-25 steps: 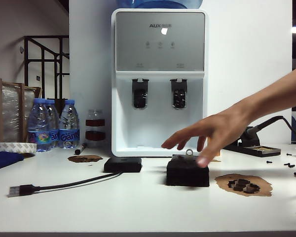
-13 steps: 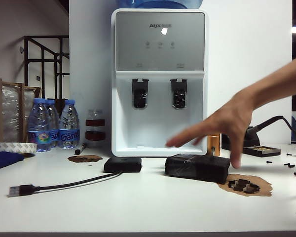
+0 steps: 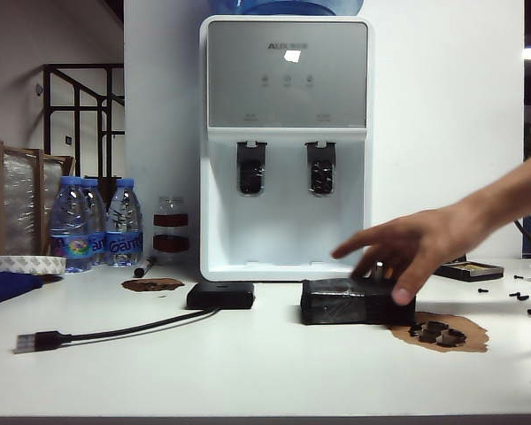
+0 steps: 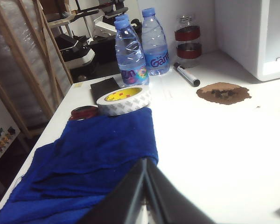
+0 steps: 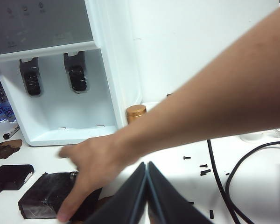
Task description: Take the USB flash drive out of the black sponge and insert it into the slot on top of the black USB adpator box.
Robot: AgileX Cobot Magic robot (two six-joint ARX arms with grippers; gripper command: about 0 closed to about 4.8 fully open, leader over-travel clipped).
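The black sponge [image 3: 336,303] lies flat on the white table, right of centre, and a person's hand [image 3: 416,243] rests on its right end. In the right wrist view a small silver piece, probably the USB flash drive [image 5: 73,175], sticks out of the sponge [image 5: 42,198] beside the fingers. The black USB adaptor box [image 3: 220,295] sits left of the sponge; its slot is too small to see. My left gripper [image 4: 145,161] is shut and empty above a blue cloth. My right gripper [image 5: 146,164] is shut and empty, in front of the person's arm. Neither gripper shows in the exterior view.
A water dispenser [image 3: 286,146] stands at the back. The box's cable ends in a USB plug [image 3: 35,341]. Bottles [image 4: 130,51], a tape roll [image 4: 123,99], a marker [image 4: 186,74] and the blue cloth [image 4: 93,158] are at the left. Foam scraps [image 3: 438,332], screws [image 5: 203,171] and cables [image 5: 224,186] are at the right.
The person's hand turned the sponge from standing narrow to lying long and shifted it slightly right, then came down onto it. Both grippers stayed still.
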